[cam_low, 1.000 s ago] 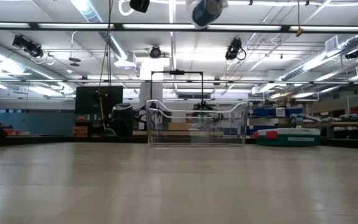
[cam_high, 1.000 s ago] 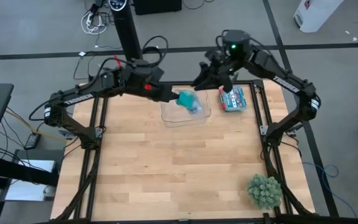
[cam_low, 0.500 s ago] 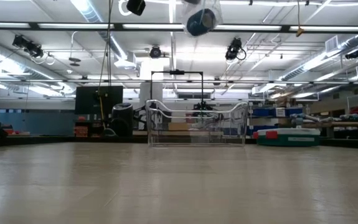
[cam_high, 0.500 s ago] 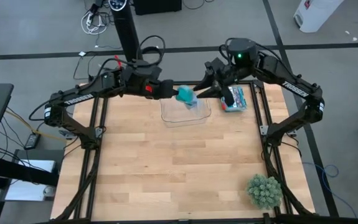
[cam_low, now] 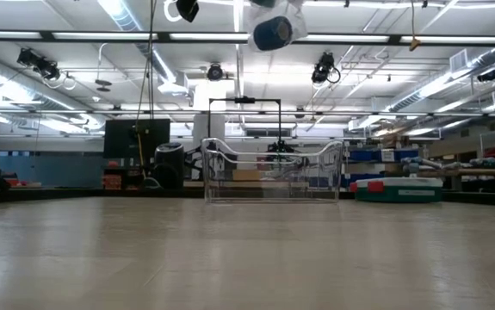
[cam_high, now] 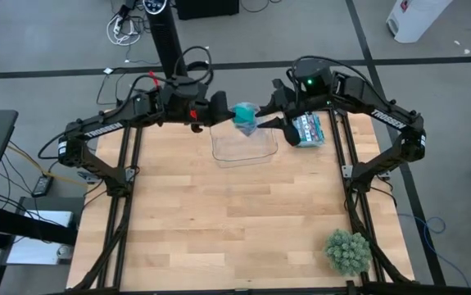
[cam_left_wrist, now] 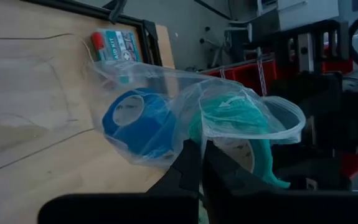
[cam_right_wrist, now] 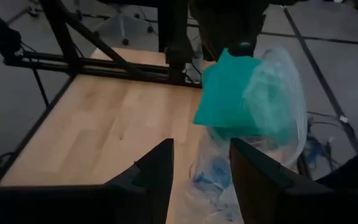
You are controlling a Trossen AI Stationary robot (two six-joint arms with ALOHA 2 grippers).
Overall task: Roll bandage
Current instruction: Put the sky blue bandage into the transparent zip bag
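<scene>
Left wrist view — left tool (cam_left_wrist: 194,163) pinching bag (cam_left_wrist: 166,93), bandage (cam_left_wrist: 231,115) bunched inside.

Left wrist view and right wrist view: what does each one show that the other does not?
Only the left wrist view shows the blue roll whole in the plastic bag, and the first aid kit. Only the right wrist view shows the right gripper, jaws open, around the bag. Both show the teal bandage in the bag.

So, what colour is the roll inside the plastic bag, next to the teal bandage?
Blue. The roll lies beside the teal-green bandage in the clear bag, best seen in the left wrist view.
</scene>
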